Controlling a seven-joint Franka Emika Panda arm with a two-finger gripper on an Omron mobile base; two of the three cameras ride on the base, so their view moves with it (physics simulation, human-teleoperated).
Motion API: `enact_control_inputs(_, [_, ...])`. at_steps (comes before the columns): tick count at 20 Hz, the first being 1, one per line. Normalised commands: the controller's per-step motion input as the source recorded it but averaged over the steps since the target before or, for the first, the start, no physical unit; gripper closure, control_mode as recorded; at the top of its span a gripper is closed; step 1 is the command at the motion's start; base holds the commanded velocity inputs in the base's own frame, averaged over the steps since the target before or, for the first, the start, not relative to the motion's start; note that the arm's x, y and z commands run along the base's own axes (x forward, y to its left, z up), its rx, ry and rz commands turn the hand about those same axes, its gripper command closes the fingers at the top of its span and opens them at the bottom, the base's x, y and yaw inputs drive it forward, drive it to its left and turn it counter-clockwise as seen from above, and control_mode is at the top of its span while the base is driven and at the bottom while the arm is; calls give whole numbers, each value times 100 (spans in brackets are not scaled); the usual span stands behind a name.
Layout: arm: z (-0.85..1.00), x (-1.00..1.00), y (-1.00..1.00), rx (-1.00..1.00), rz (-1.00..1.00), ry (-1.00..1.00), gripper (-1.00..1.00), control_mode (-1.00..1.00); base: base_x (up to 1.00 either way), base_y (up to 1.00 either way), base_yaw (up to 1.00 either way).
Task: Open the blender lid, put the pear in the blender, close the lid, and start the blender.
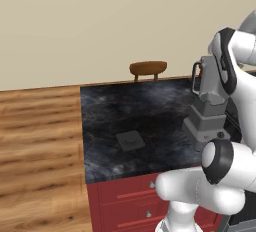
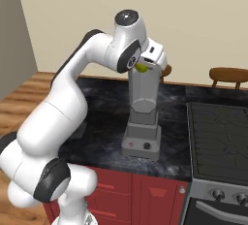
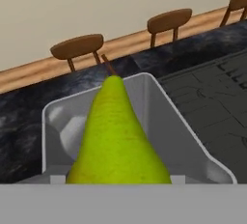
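The grey blender [image 2: 142,122] stands on the dark counter, its jar [image 3: 144,85] uncovered. The yellow-green pear [image 2: 141,68] hangs right at the jar's rim with my gripper [image 2: 146,64] shut on it. In the hand view the pear [image 3: 118,136] points stem-first over the jar's mouth, and my fingertips are hidden behind it. The blender lid [image 1: 131,140], a flat dark square, lies on the counter to the left of the blender [image 1: 207,113], apart from it.
A black stove top [image 2: 218,132] adjoins the counter to the right of the blender. Red cabinet drawers [image 1: 130,201] run below the counter's front edge. Wooden chairs [image 1: 148,68] stand behind the counter, and wood floor [image 1: 40,141] lies to its left.
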Motion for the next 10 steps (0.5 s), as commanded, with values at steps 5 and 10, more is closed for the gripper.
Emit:
enact_control_inputs(5, [-56,7,0,0,8,15,100,-100,0,0,0])
enact_control_inputs(10, [-59,1,0,0,7,15,100,-100,0,0,0])
